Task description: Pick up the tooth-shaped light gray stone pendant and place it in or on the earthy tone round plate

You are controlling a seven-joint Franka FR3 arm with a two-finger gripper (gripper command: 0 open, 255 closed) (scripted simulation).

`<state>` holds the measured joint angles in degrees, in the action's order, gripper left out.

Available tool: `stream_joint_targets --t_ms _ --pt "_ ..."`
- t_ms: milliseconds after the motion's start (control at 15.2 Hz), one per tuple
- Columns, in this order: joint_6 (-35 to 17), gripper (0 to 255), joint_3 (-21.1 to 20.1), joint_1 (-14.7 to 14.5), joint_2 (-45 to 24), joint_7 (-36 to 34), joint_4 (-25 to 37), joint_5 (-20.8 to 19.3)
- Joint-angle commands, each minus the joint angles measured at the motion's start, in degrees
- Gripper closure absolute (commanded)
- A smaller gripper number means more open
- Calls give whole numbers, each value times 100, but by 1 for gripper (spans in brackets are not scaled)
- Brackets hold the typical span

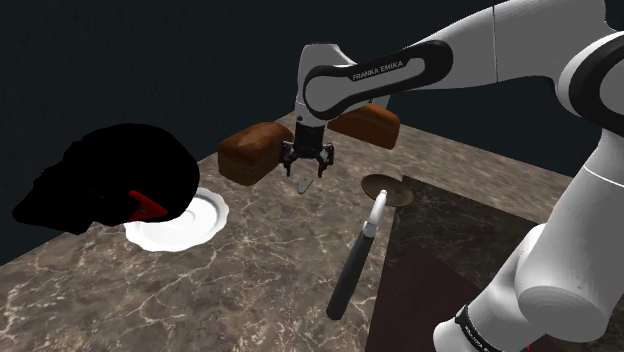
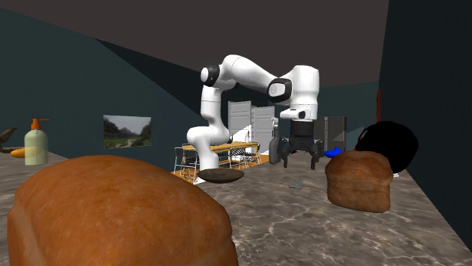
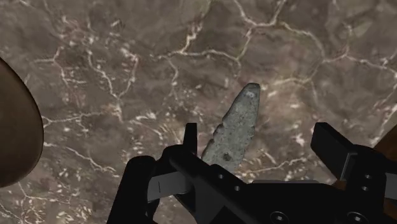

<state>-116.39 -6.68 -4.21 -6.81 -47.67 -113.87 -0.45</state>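
Note:
The light grey, tooth-shaped stone pendant [image 1: 307, 184] [image 2: 296, 184] lies flat on the marble top. My gripper [image 1: 308, 166] [image 2: 296, 156] hangs open just above it. Seen from the wrist, the pendant [image 3: 235, 130] lies between the spread fingers of the gripper [image 3: 261, 145], nearer one finger [image 3: 189, 137] and untouched. The brown round plate [image 1: 390, 189] [image 2: 221, 176] stands a short way off, toward the shoulder view's right. What seems to be its rim [image 3: 16, 127] curves in at the edge of the wrist view.
A bread loaf [image 1: 255, 150] [image 2: 359, 180] lies close beside the gripper, another [image 1: 368, 122] [image 2: 113, 211] behind it. A white plate [image 1: 180, 224] and a black shape [image 1: 105, 180] sit to the shoulder view's left. A long dark-handled tool [image 1: 355, 265] lies near the dark mat [image 1: 470, 230].

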Motion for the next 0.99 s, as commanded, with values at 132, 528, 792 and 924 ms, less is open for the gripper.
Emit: stream_joint_targets --t_ms 132,528,792,924 --pt "-207 0 50 -13 -154 -512 -97 -70" --pt "-468 0 53 -15 -255 -523 -257 -85" --pt "-468 0 53 -15 -255 -523 -257 -85" --pt "-467 255 53 -15 -255 -523 -257 -85"
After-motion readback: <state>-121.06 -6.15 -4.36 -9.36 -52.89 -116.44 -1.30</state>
